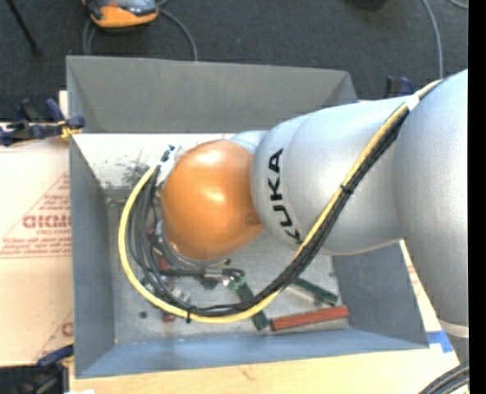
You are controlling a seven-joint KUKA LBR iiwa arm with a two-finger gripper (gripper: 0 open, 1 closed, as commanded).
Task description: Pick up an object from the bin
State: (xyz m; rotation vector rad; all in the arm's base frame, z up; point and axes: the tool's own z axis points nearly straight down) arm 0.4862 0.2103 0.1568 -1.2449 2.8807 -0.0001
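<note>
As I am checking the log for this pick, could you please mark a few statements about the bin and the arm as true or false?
1. The arm reaches into the bin from the picture's right. True.
2. The cover on the arm's wrist is blue. False: it is orange.
3. A red stick lies flat near the bin's front wall. True.
4. The red stick lies directly beneath the cover. False: it lies apart from it, nearer the front-right corner.
</note>
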